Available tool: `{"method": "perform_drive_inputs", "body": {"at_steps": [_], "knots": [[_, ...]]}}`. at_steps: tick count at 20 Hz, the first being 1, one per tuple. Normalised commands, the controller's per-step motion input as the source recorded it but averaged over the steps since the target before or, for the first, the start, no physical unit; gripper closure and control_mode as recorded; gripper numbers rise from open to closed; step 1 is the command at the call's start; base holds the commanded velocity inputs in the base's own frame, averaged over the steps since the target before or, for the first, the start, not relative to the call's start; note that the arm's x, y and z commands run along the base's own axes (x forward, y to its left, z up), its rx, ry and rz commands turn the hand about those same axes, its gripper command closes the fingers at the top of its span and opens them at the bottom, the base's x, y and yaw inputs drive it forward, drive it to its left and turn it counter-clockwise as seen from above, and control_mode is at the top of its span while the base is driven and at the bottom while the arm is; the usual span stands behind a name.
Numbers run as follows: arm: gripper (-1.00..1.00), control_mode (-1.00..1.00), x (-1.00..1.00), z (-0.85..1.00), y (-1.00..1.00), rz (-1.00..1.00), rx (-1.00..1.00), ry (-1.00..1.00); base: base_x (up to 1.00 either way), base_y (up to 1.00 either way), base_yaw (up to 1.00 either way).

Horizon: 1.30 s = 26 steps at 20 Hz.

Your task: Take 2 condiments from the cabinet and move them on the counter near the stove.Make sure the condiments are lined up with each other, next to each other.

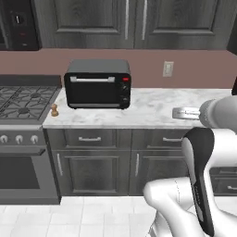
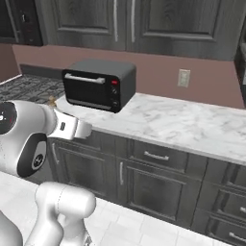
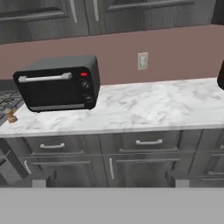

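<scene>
Currently we see a kitchen wall with a white marble bench [image 1: 152, 111], dark drawers below it and closed dark grey cabinet [image 1: 134, 23] doors above. One brown pepper mill [image 1: 54, 110] stands upright on the bench's left end, just beside the stove [image 1: 23, 102] and left of a black toaster oven [image 1: 98, 83]. From the hand camera the pepper mill sits at the far left, and the gripper [image 3: 109, 180] fingertips [image 3: 43, 180] rise well apart at the bottom, holding nothing, facing the drawers from a distance.

We judge one condiment already placed and the second, a yellow bottle, not yet fetched; no bottle is in sight, so it is presumably behind the closed doors. To do this step well, we would raise the hand toward the cabinet, keep the fingers spread, take a door's silver bar handle squarely and swing it fully aside before reaching in.

Counting: one pepper mill, one toaster oven, one wall outlet [image 1: 168, 68], two long door handles at the centre of the cabinet, and three silver stove knobs in the left base view.
</scene>
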Motion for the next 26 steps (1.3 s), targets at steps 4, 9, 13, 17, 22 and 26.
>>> {"method": "perform_drive_inputs", "body": {"at_steps": [4, 9, 13, 17, 22, 26], "knots": [[-1.0, 1.0, 0.0, 0.0, 0.0, 0.0, 0.0, 0.0, -0.01, -1.0, 0.06], [-1.0, 1.0, 0.0, 0.0, 0.0, 0.0, 0.0, 0.0, -0.09, -1.0, 0.07], [-1.0, 1.0, 0.0, 0.0, 0.0, 0.0, 0.0, 0.0, -0.15, -1.0, 0.1], [-1.0, 1.0, 0.0, 0.0, 0.0, 0.0, 0.0, 0.0, 0.0, -1.0, 0.05], [-1.0, 1.0, 0.0, 0.0, 0.0, 0.0, 0.0, 0.0, 0.01, -0.78, 0.02], [-1.0, 1.0, 0.0, 0.0, 0.0, 0.0, 0.0, 0.0, 0.09, -0.58, 0.03]]}}
